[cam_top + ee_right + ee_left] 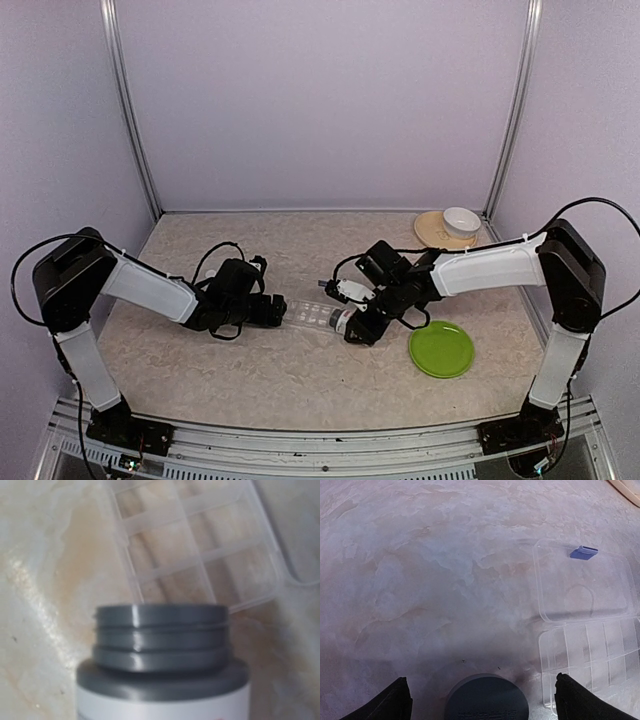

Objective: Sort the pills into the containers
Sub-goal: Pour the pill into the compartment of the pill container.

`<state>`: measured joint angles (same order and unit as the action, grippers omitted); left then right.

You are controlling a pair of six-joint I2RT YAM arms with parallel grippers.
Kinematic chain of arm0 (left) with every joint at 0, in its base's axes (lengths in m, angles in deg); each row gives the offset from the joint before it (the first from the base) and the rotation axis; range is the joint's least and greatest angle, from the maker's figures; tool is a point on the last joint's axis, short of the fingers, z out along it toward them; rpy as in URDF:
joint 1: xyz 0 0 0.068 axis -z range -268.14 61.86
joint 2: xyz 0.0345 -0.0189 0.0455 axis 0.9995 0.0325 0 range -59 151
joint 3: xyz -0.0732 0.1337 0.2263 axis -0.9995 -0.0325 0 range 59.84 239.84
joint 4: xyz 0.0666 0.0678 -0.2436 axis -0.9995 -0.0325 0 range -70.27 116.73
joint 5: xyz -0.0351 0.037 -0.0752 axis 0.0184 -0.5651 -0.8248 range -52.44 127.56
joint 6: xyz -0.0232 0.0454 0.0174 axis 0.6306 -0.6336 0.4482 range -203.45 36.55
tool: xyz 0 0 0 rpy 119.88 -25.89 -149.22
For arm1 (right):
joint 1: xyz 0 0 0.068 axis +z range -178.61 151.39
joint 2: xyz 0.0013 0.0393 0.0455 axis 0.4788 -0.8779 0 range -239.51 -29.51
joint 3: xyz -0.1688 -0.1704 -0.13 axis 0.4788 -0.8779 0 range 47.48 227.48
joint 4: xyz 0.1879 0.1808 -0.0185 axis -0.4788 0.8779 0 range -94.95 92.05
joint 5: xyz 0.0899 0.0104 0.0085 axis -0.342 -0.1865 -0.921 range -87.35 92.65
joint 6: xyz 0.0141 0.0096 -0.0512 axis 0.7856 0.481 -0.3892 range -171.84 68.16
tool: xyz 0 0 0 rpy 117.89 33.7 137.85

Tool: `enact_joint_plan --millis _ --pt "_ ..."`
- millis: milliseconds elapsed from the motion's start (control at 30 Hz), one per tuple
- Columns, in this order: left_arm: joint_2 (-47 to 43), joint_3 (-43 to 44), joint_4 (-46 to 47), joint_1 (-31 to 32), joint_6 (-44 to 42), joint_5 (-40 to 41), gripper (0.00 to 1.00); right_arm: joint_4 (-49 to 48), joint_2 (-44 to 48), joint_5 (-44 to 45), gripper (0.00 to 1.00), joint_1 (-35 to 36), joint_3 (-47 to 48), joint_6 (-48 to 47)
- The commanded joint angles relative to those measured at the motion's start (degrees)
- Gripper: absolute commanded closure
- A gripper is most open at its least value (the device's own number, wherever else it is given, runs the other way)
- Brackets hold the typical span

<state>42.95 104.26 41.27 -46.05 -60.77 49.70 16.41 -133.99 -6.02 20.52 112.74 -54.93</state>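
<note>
The clear plastic pill box (312,316) lies open at mid-table between both arms. In the left wrist view its lid (585,587) with a blue latch (584,553) lies flat, and the empty containers (592,647) sit beside it. My left gripper (481,680) stands open just left of the box, with a dark grey cap (486,702) on the table between its fingers (572,700). My right gripper (356,322) is shut on a white pill bottle (161,680), whose uncapped grey threaded neck (161,632) points at the containers (200,545). No pills show.
A round green plate (441,349) lies on the near right of the table. A white bowl (461,220) sits on a beige plate (433,232) in the far right corner. Walls and metal posts enclose the table.
</note>
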Motion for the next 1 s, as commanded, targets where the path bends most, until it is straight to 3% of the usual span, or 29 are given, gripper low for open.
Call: enact_joint_plan --millis 0,967 --pt "1.1 -0.2 1.1 0.1 0.4 -0.5 0.03 2.1 -0.8 0.6 0.79 1.0 2.5 -0.5" --pt "0.7 -1.4 1.9 0.2 0.7 -0.5 0.03 6.9 -2.6 3.1 0.78 1.5 5.6 -1.0"
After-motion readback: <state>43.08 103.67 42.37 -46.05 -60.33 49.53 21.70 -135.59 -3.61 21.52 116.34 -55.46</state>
